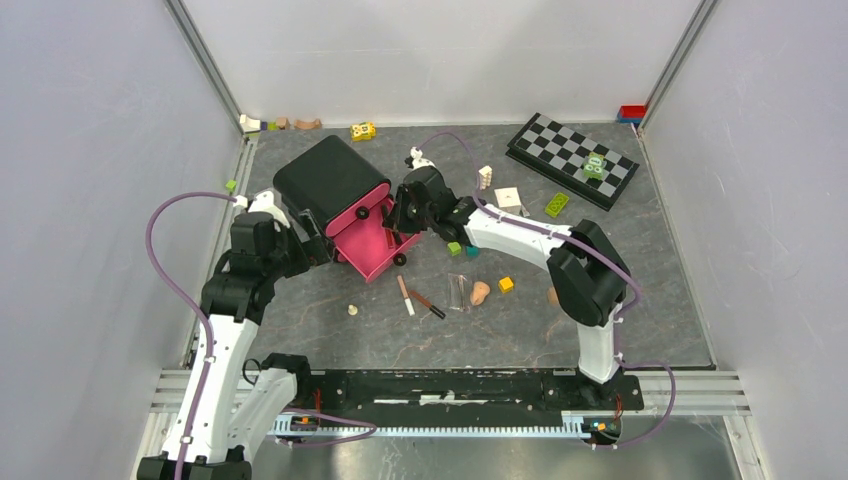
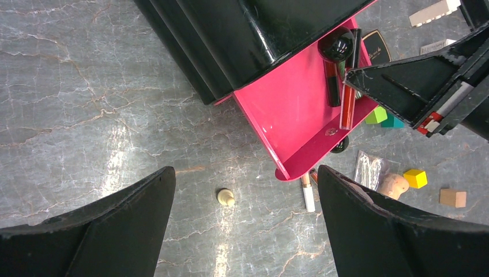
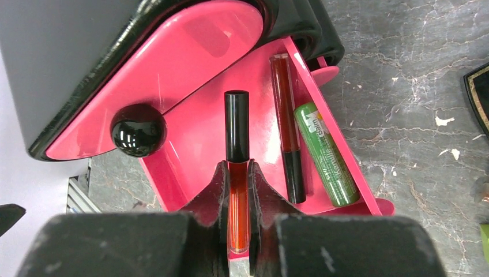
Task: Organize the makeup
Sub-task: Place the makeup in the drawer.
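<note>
R gripper clamps red tube over pink tray.

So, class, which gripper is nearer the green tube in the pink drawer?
Right. The right gripper, shut on a red tube, is beside the green tube; the left gripper hangs open across the drawer from it.

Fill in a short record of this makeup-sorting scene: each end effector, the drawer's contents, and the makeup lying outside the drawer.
Left end effector: open, holding nothing
Right end effector: shut on a red lip-gloss tube with black cap, over the pink plastic drawer
In drawer: dark red tube with black cap and green plastic tube, side by side
Outside drawer: white pencil, dark thin stick, peach sponge
</note>
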Tool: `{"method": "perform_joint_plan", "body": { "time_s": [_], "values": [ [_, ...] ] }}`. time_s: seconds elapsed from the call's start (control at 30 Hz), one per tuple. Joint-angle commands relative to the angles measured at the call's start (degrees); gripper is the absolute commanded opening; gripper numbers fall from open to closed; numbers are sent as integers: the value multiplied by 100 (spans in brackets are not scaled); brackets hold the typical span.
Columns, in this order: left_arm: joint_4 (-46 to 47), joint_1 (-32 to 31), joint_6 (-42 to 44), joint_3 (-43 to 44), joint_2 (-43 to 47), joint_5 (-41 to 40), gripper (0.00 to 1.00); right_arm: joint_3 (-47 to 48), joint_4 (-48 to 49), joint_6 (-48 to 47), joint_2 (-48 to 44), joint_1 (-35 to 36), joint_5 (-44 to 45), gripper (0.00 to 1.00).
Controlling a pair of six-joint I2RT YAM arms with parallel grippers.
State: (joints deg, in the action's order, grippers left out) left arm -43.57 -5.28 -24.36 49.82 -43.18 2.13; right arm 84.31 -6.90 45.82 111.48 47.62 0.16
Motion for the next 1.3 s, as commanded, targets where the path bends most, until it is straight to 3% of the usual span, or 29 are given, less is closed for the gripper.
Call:
{"method": "perform_joint_plan", "body": {
  "time_s": [0.0, 0.33, 0.77, 1.0, 1.27],
  "values": [
    [226, -17, 160, -16, 92, 134, 98, 281, 110, 32, 139, 88, 60, 1],
    [226, -17, 160, -16, 99, 136, 99, 827, -52, -412, 562, 213, 24, 6],
    [221, -17, 160, -16, 76, 129, 99, 865, -102, -859, 441, 214, 174, 34],
    [218, -17, 160, -16, 72, 119, 99, 805, -154, -963, 253, 213, 270, 34],
    [224, -17, 160, -16, 59, 129, 99, 47, -28, -1306, -738, 214, 669, 30]
  ]
}}
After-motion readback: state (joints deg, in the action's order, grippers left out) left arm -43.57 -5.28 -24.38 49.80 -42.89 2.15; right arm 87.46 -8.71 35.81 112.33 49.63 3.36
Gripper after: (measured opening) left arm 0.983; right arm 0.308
